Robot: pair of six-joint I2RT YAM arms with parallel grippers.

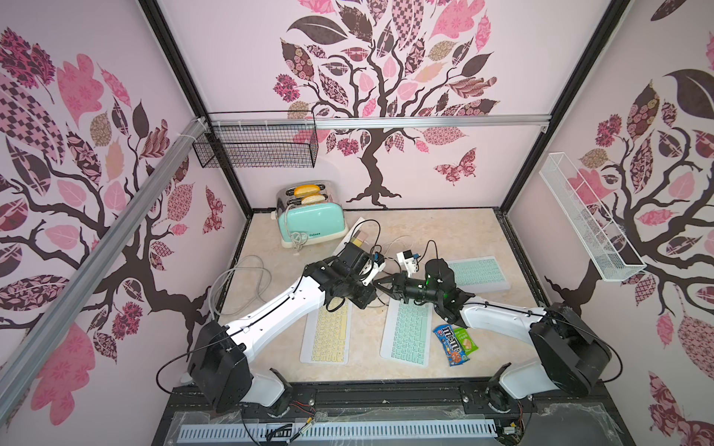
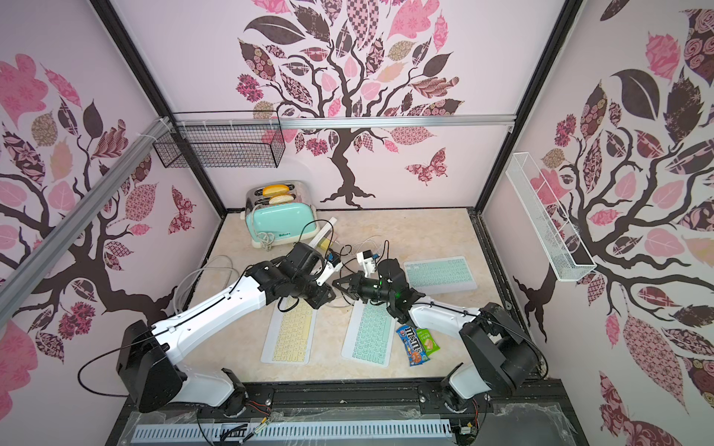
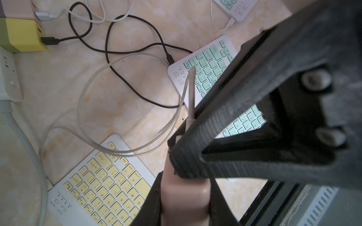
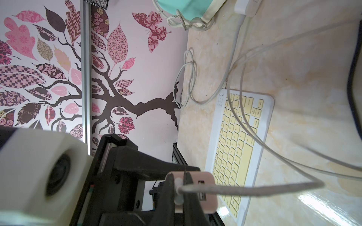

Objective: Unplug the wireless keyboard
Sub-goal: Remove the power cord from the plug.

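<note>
My left gripper (image 3: 184, 195) is shut on a pink charger block (image 3: 184, 187), one jaw against each side. My right gripper (image 4: 179, 187) is shut on the white plug (image 4: 178, 185) at the block's face; its black fingers (image 3: 254, 117) cross the left wrist view. From the plug a white cable (image 4: 254, 188) loops down to the far edge of the yellow wireless keyboard (image 1: 326, 336), which lies flat on the table. In both top views the two grippers meet above the keyboards' far ends, left (image 1: 369, 293) and right (image 1: 380, 286).
Two teal keyboards (image 1: 407, 334) (image 1: 477, 274) lie to the right. A black cable (image 3: 137, 49) joins the nearer one to a yellow charger (image 3: 23, 36) on a white power strip (image 3: 7, 78). A teal toaster (image 1: 313, 220) stands at the back. Snack packets (image 1: 452, 343) lie at the front right.
</note>
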